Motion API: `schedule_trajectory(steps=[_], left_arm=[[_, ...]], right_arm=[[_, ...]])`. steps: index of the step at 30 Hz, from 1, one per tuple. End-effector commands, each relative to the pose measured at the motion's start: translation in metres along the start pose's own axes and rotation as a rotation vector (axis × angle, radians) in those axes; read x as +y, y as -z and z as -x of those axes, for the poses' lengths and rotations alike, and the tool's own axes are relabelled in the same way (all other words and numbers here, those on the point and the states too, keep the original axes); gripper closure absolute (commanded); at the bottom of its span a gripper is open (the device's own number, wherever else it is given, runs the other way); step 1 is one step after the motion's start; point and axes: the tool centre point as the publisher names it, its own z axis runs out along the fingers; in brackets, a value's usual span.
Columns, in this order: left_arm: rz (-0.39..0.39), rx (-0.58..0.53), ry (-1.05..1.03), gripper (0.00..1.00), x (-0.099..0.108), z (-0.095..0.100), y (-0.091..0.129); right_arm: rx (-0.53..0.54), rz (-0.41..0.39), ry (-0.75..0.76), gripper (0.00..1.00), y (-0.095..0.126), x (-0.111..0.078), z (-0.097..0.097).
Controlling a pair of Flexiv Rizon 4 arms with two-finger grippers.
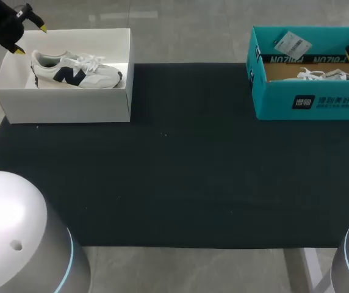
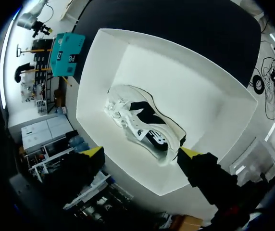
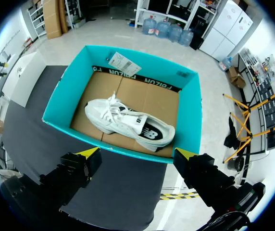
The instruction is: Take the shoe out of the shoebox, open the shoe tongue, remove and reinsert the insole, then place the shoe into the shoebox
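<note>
White box (image 1: pixel 64 104), upper left, holds the shoe (image 1: pixel 77 70) lying on its side; the left tool (image 1: pixel 31 39) hangs spread over its heel end. The right tool (image 3: pixel 137 154), also spread, hangs over the teal box (image 1: pixel 309 101), upper right. Come down straight, straddle the collar, avoid the walls.

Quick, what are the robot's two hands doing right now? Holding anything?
Left gripper: open, holding nothing, above the white shoebox.
Right gripper: open, holding nothing, above the teal shoebox.
</note>
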Motion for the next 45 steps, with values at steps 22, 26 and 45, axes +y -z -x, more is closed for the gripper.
schedule_trajectory(steps=[22, 26, 45], left_arm=[[-0.094, 0.289, -0.604, 0.00, 0.044, 0.012, -0.027], [-0.094, 0.289, -0.604, 0.00, 0.044, 0.012, -0.027], [-0.245, 0.382, -0.672, 0.47, 0.052, -0.022, -0.066]], right_arm=[[0.000, 0.000, 0.000, 0.00, 0.000, 0.000, 0.000], [0.000, 0.000, 0.000, 0.00, 0.000, 0.000, 0.000], [0.000, 0.000, 0.000, 0.00, 0.000, 0.000, 0.000]])
